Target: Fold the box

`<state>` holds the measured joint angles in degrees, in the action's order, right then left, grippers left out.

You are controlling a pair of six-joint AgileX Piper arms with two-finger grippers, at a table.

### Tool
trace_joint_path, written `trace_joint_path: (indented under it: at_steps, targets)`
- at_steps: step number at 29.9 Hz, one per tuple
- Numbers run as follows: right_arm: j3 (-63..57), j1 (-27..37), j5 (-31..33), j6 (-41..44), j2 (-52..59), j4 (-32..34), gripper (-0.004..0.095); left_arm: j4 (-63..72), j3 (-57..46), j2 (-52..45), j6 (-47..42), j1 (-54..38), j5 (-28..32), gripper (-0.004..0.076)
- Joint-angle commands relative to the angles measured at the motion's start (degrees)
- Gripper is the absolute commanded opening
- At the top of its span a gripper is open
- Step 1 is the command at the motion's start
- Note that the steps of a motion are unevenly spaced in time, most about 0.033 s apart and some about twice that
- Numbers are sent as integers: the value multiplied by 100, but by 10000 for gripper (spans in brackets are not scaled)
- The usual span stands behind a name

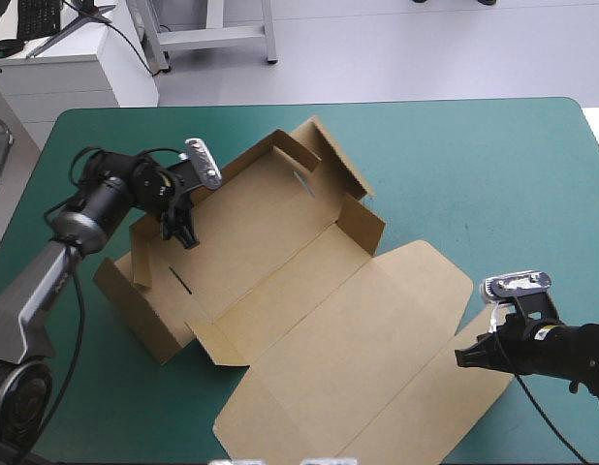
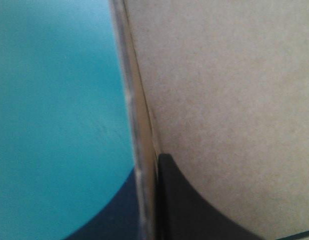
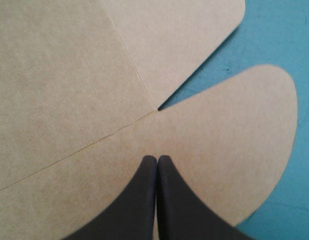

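Box position: the brown box (image 1: pixel 309 320) lies open-side up in the middle of the table, a half-formed tray (image 1: pixel 251 232) toward the left edge and the lid (image 1: pixel 377 368) flat on the teal-green cover (image 1: pixel 474 165).
Box axis: its long axis runs on a diagonal, from the near left corner toward the far right corner; the lid spreads off the tray's long side, toward the near right corner.
Left gripper: the left gripper (image 1: pixel 183 232) is at the tray's raised long side wall (image 1: pixel 141 254), the side opposite the lid.
Left fingers: the black fingers (image 2: pixel 194 210) pinch that wall, one on each face, the board's edge (image 2: pixel 139 130) standing between them.
Right gripper: the right gripper (image 1: pixel 461 357) is at the lid's outer edge, by the near right corner.
Right fingers: closed tip to tip in one point (image 3: pixel 156 157), over the rounded flap (image 3: pixel 234 140), with no board seen between them.
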<state>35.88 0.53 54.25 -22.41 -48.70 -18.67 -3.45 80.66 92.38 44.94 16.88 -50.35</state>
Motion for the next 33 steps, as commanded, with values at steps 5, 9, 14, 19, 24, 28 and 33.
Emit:
trace_joint_path:
  at_steps: [5, 9, 14, 19, 24, 28, 33]
  targets:
    - [132, -8, -54, -6, 55, -99, -20, -1399, 295, 129, -78, 1303, 1614, -10]
    - [132, -8, -54, -6, 55, -99, -20, -1998, 295, 140, -425, 1843, 2379, -10]
    - [132, -8, -54, 19, 55, -99, -20, -3134, 295, 140, -1027, 2456, 2845, -10]
    - [132, -8, -54, 19, 55, -99, -20, -4092, 295, 140, -1729, 2772, 2945, -10]
    - [132, -8, -54, 85, 55, -99, -20, -5150, 295, 140, -2934, 2899, 3041, -10]
    - [132, -8, -45, 85, 55, -99, -20, -5697, 295, 140, -4073, 2919, 2891, -10]
    - [142, -8, -41, 85, 55, -99, -20, -6208, 295, 140, -4776, 2919, 2736, -10]
